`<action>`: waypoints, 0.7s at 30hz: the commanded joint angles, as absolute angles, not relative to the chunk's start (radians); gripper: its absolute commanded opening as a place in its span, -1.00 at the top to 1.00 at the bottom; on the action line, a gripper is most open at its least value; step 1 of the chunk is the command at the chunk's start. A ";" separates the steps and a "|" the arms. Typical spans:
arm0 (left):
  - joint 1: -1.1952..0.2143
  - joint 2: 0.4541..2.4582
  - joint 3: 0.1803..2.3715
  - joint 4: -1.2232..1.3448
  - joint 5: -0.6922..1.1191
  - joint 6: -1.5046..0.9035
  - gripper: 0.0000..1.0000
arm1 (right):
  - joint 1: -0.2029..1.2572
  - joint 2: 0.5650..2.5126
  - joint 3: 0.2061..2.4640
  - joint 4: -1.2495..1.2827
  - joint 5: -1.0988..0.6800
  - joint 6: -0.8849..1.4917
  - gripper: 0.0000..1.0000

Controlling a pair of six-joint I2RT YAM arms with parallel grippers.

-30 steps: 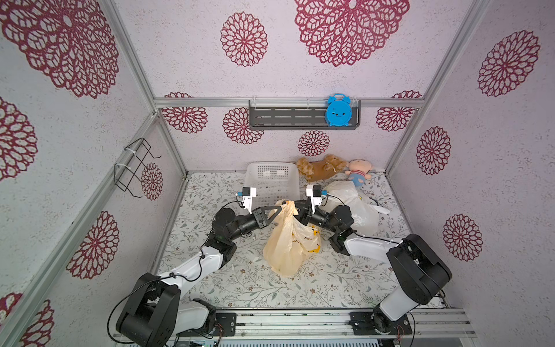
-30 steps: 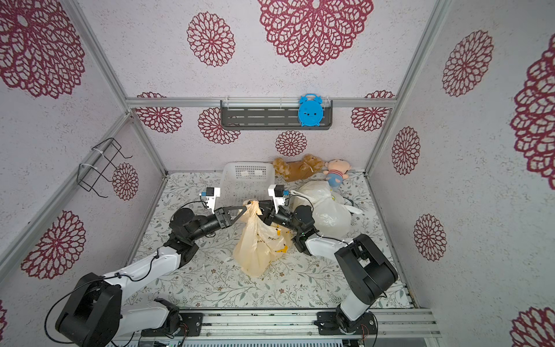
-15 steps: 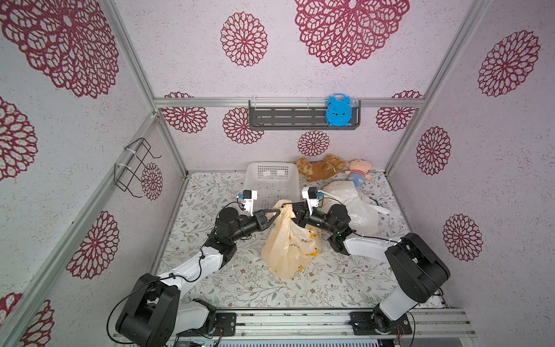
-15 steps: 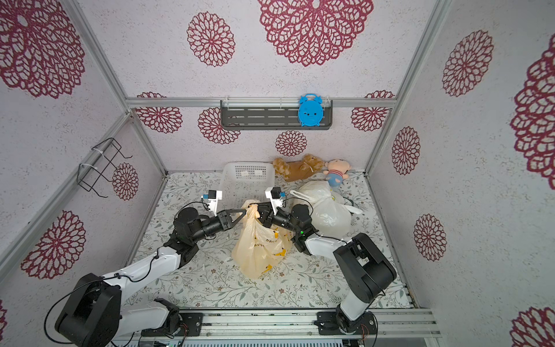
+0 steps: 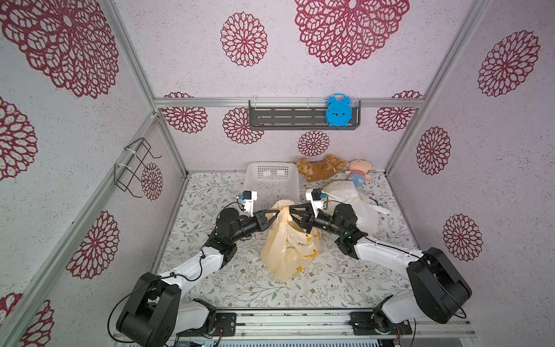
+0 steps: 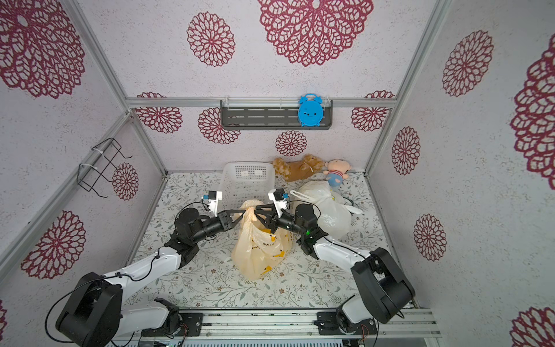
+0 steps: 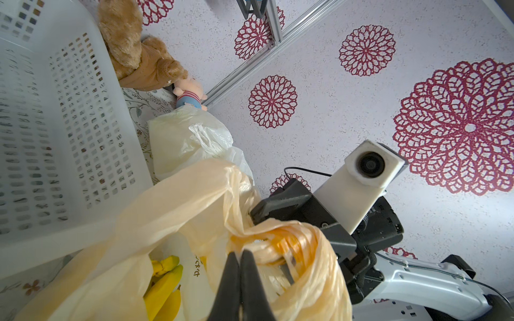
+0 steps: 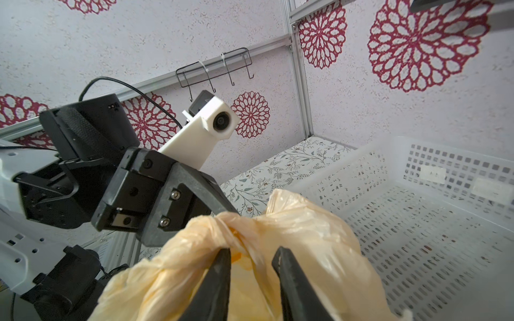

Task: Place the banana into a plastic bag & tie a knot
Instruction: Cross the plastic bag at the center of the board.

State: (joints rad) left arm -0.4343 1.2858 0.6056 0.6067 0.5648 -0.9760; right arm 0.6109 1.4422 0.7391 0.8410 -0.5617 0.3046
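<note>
Inside bag pinched by left gripper, banana (left wrist view); right gripper ajar.

I count two hands of my own: left hand and right hand. There are two bags, a yellow bag and a white bag. One banana bunch, with about three bananas showing through. One basket. Two soft toys, a bear and a doll. One clock, one shelf and one wire rack.
</note>
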 commanded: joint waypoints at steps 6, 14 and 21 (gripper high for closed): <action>-0.448 1.277 0.601 0.597 0.549 -0.956 1.00 | 0.604 1.287 0.687 0.677 -0.512 0.253 0.29; -0.452 1.266 0.604 0.583 0.540 -0.946 1.00 | 0.606 1.128 0.655 0.561 -0.528 0.239 0.08; -0.454 1.267 0.606 0.581 0.538 -0.943 1.00 | 0.672 1.134 0.707 0.483 -0.556 0.213 -0.04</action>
State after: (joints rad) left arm -0.4473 1.2831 0.6056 0.5888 0.5465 -0.9672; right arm 0.6437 1.1339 0.6621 0.5301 -0.5465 0.2478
